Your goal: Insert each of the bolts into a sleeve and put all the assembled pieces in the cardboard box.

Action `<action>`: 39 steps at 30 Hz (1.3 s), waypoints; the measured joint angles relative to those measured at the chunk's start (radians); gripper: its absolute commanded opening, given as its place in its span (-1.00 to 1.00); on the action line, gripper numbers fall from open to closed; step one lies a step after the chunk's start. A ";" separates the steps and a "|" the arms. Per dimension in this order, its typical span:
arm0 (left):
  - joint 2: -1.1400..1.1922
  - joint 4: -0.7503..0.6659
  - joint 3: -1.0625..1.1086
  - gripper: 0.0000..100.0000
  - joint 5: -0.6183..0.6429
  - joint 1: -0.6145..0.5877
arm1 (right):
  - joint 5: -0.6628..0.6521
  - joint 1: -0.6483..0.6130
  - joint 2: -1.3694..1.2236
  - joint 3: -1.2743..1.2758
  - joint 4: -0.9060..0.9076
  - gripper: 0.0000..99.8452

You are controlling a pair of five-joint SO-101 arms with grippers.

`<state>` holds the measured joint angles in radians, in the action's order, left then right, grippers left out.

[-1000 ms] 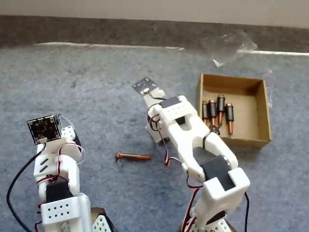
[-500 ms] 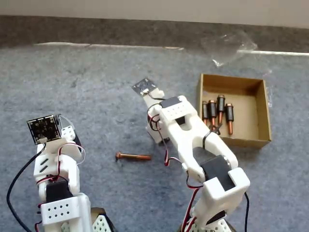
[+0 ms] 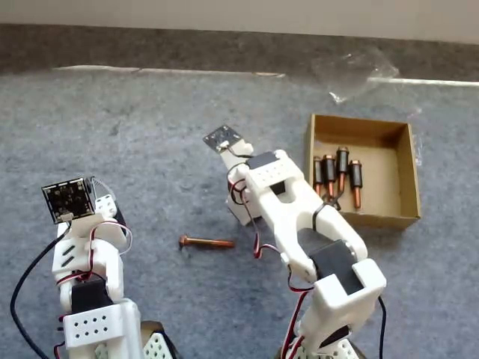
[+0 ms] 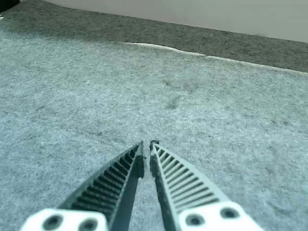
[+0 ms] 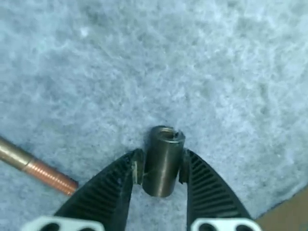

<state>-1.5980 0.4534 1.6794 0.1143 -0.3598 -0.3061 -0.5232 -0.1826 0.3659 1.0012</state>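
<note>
In the right wrist view my right gripper [image 5: 160, 166] is closing on a dark metal sleeve [image 5: 163, 154], standing upright on the grey carpet. The threaded end of a copper bolt [image 5: 36, 169] lies close beside it. From above, that bolt [image 3: 206, 241] lies flat left of the right arm [image 3: 299, 217]. The cardboard box [image 3: 359, 123] at the right holds several assembled pieces [image 3: 342, 170]. My left gripper [image 4: 147, 149] is shut with nothing in it, hovering over bare carpet, and the left arm [image 3: 90, 262] stands at the lower left.
A crumpled clear plastic bag [image 3: 352, 71] lies behind the box near the carpet's far edge. A corner of the box [image 5: 293, 211] shows beside the right gripper. Open carpet spreads across the left and middle.
The right arm's wrist has shifted slightly nearer, its gripper closing on the sleeve. The left arm and the bolt have not moved.
</note>
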 measured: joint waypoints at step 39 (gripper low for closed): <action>0.000 0.000 0.000 -0.91 0.000 0.000 | -0.003 -0.002 0.839 0.118 0.298 -0.99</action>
<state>-1.5980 0.4534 1.6794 0.1143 -0.3598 -0.3092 -0.5247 0.6567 0.4841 1.2988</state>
